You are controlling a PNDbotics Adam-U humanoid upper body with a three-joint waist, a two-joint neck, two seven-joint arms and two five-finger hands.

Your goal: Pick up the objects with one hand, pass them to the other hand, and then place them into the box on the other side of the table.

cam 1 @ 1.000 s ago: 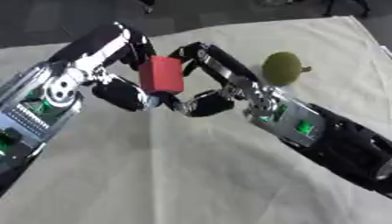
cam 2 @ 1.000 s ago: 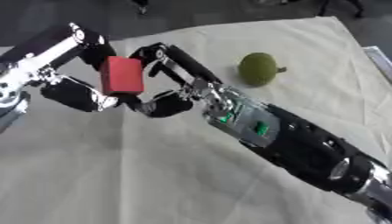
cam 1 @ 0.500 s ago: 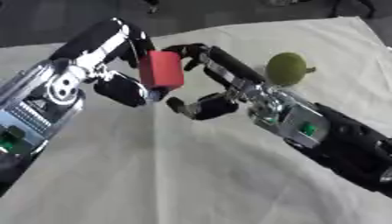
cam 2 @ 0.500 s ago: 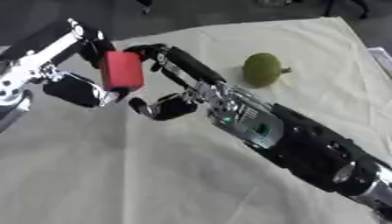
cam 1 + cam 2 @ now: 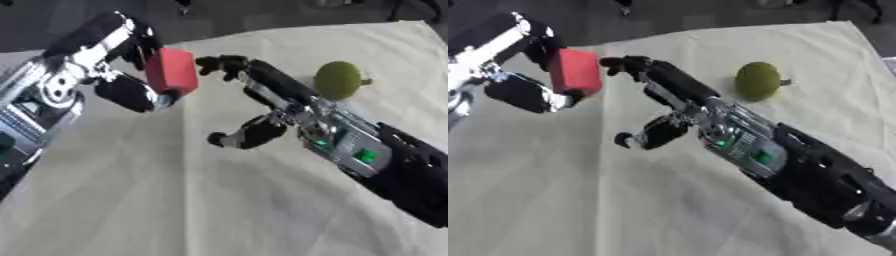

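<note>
A red block (image 5: 171,71) hangs above the cream cloth, pinched between the thumb and fingers of my left hand (image 5: 131,89), which comes in from the upper left. My right hand (image 5: 262,100) sits just right of the block with its fingers spread and apart from it, holding nothing. A green round fruit (image 5: 338,80) with a short stem lies on the cloth behind my right arm, toward the far right.
The cream cloth (image 5: 157,200) covers the table and ends at a dark floor along the far edge. A pale edge shows at the far right border (image 5: 889,65). No box shows in either view.
My right hand has let go of the red block and stayed roughly in place with its fingers spread. My left hand has carried the block up and to the left.
</note>
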